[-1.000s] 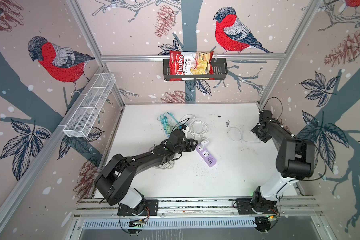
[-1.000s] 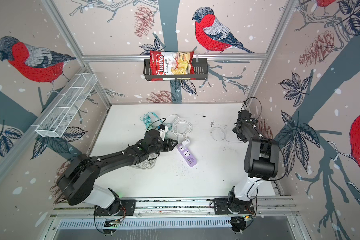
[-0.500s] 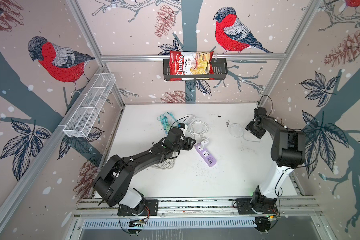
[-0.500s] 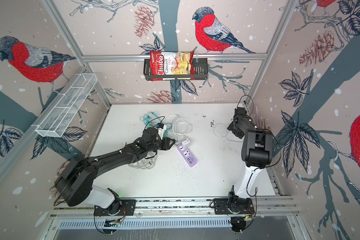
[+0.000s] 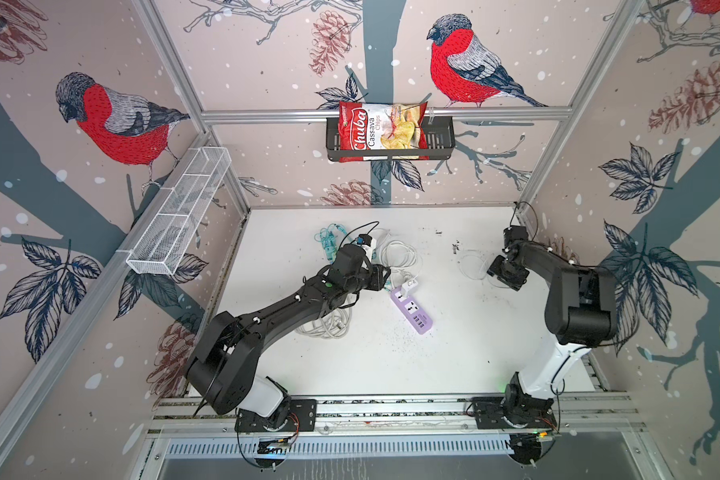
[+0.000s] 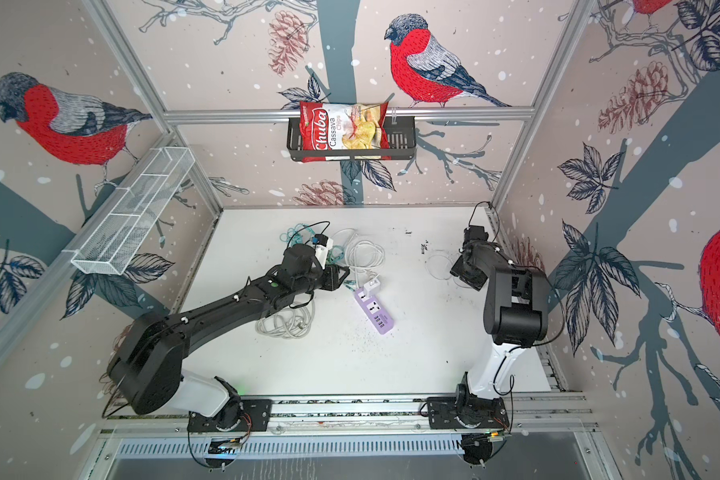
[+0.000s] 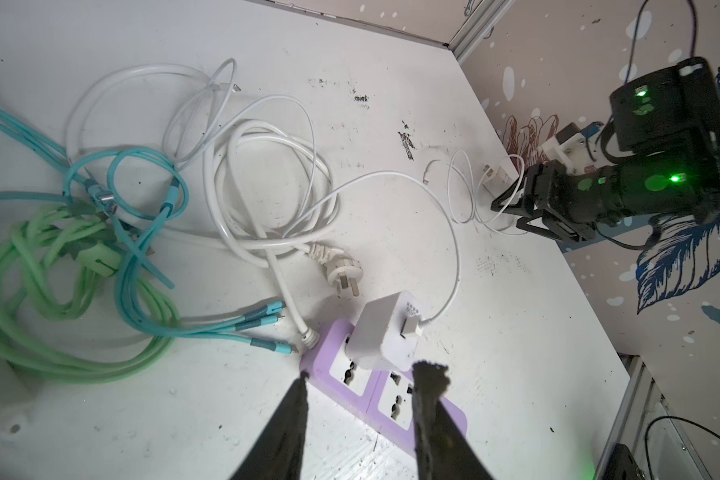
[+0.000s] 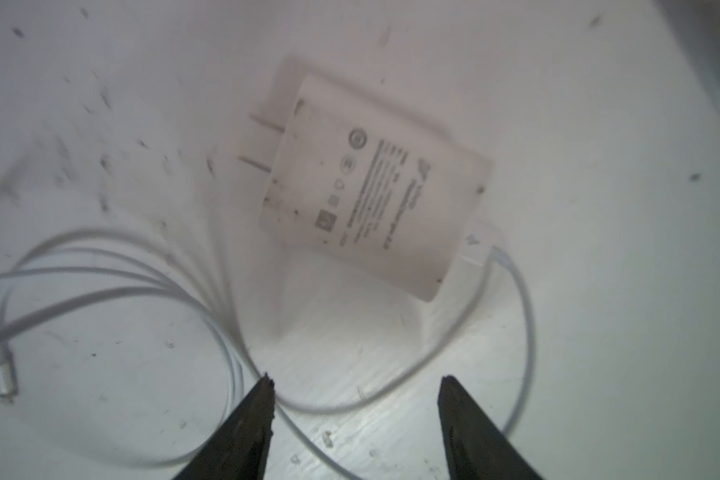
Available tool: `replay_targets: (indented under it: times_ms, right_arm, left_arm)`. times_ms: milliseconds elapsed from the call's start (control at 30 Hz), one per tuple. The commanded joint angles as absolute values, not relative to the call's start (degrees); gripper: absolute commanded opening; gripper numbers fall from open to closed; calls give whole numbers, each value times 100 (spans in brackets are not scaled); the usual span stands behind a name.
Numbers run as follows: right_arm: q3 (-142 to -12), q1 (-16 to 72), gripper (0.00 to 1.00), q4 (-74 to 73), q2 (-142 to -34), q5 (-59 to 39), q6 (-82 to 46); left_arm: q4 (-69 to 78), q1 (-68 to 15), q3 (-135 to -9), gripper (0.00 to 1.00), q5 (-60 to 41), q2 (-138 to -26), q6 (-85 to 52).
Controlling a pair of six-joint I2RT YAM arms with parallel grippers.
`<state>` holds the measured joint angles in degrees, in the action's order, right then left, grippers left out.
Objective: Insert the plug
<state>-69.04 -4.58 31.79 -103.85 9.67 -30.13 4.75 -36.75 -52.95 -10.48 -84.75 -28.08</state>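
Bright, even overhead light in both top views; only faint, soft shadows on the white table beneath the left arm. Reads sharp at centre, with wide-angle bowing of the straight rails toward the edges. Left wrist view: crisp, slight glare on the table, green bloom from LEDs on the right arm. Right wrist view: dimmer, greyish-pink cast, charger and its label out of focus, broad diffuse shadow around it, fine print unreadable
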Motion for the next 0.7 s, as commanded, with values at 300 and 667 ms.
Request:
replay_targets:
  times_ms: [300, 667]
  right_arm:
    - [-8179, -799, 68, 3134, -11379, 1343, -3759]
    - [-8428, -659, 67, 3383, -11778, -206, -3245]
  left_arm:
    - [387, -3588, -5533, 42, -1138, -8534, -2629]
    - [460, -3489, -5545, 42, -1281, -8493, -2256]
